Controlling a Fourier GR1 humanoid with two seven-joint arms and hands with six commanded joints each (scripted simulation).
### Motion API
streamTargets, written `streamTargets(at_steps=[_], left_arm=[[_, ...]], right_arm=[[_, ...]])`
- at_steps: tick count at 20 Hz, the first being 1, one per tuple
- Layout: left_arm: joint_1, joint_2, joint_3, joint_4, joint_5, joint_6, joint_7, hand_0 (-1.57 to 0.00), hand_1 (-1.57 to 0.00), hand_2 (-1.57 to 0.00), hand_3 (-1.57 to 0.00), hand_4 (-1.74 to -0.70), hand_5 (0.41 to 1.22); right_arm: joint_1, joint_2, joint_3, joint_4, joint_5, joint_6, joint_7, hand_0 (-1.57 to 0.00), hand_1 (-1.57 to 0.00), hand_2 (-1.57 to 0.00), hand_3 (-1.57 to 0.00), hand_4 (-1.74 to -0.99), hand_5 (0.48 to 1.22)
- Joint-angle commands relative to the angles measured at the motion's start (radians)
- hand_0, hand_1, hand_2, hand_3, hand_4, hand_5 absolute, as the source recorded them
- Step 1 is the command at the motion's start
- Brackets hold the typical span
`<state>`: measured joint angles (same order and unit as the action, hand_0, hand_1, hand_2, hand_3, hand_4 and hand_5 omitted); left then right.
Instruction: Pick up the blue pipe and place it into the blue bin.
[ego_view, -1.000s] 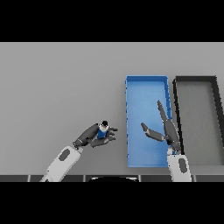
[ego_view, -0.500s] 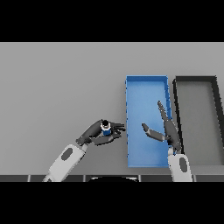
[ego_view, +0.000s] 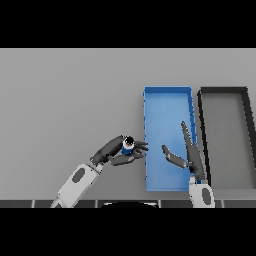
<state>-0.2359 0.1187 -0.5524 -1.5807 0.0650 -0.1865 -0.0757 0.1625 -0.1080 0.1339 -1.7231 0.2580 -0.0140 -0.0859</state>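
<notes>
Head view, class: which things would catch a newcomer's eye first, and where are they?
The bright blue bin stands right of centre, with a black bin beside it. Just left of the blue bin, the left hand grips the small blue pipe. The open right hand hovers above the blue bin.

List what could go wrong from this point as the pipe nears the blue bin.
The left robot hand holds the blue pipe just outside the blue bin, so it might clip the near wall or release early onto the table. The right robot hand hangs open over the bin and might block the drop.
</notes>
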Motion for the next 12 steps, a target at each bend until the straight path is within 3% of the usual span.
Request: streamTargets(at_steps=[1, 4, 6, 9, 12], left_arm=[[0.0, -0.002, -0.001, 0.003, -0.006, -0.004, 0.002, -1.57, -1.57, -1.57, -1.57, -1.47, 1.22], [0.002, -0.005, 0.02, 0.005, -0.004, -0.011, -0.004, -1.57, -1.57, -1.57, -1.57, -1.47, 1.22], [0.015, -0.009, 0.014, -0.001, -0.022, -0.018, -0.014, -1.57, -1.57, -1.57, -1.57, -1.47, 1.22], [0.017, -0.017, 0.02, 0.009, -0.042, -0.026, -0.021, -1.57, -1.57, -1.57, -1.57, -1.47, 1.221], [0.025, -0.013, 0.029, -0.011, -0.043, -0.041, -0.012, -1.57, -1.57, -1.57, -1.57, -1.47, 1.221]], right_arm=[[0.04, 0.022, 0.008, -0.024, 0.02, -0.031, -0.004, 0.0, 0.0, 0.0, 0.0, -1.121, 0.578], [0.174, 0.087, 0.036, -0.095, 0.072, -0.112, -0.024, 0.0, 0.0, 0.0, 0.0, -1.157, 0.578], [0.186, 0.099, 0.034, -0.115, 0.085, -0.136, -0.009, 0.0, 0.0, 0.0, 0.0, -1.191, 0.577], [0.191, 0.111, 0.034, -0.166, -0.002, -0.097, -0.094, 0.0, -0.02, -0.03, 0.0, -1.166, 0.571], [0.165, 0.059, 0.028, -0.263, -0.096, -0.01, -0.119, 0.0, -0.01, -0.02, 0.0, -1.169, 0.597]])
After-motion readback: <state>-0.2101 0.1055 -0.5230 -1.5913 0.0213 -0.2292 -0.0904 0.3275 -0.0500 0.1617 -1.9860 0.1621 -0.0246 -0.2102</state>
